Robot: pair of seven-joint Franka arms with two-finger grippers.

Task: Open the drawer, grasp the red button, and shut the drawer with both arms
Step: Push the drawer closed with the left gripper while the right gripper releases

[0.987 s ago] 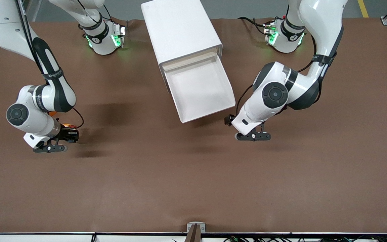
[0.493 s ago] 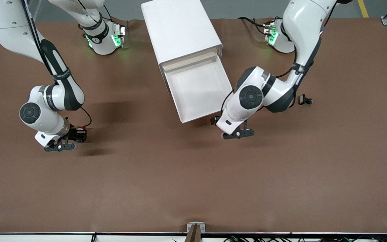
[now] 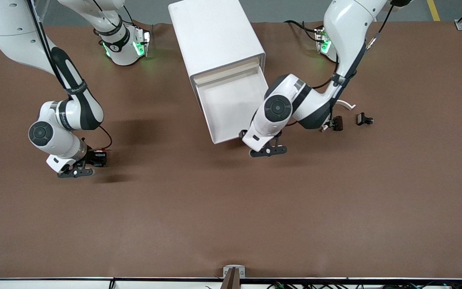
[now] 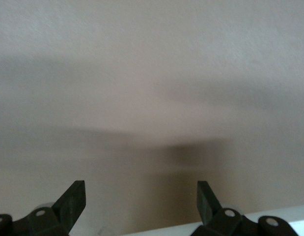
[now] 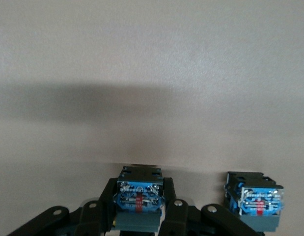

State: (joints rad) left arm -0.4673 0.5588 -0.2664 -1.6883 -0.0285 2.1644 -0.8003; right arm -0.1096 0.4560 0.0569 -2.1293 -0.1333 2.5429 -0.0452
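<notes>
The white cabinet (image 3: 215, 36) stands at the table's middle with its drawer (image 3: 235, 120) pulled open and bare inside. My left gripper (image 3: 268, 151) is open and empty, well above the table at the corner of the drawer's front; its fingers (image 4: 73, 201) stand wide apart. My right gripper (image 3: 74, 173) is near the right arm's end of the table, shut on a button (image 5: 139, 201). Only the button's black base and blue label show. Its cap is hidden. A speck of red (image 3: 102, 151) shows by the right wrist.
A second, alike black base with a blue label (image 5: 255, 206) sits close beside the held one, its cap hidden. Two small black parts (image 3: 337, 122) (image 3: 364, 119) and a white curved piece (image 3: 348, 105) lie toward the left arm's end.
The left arm has swung toward the drawer's front, uncovering the small parts at its end. The right gripper has shifted a little toward the drawer, still shut on the button.
</notes>
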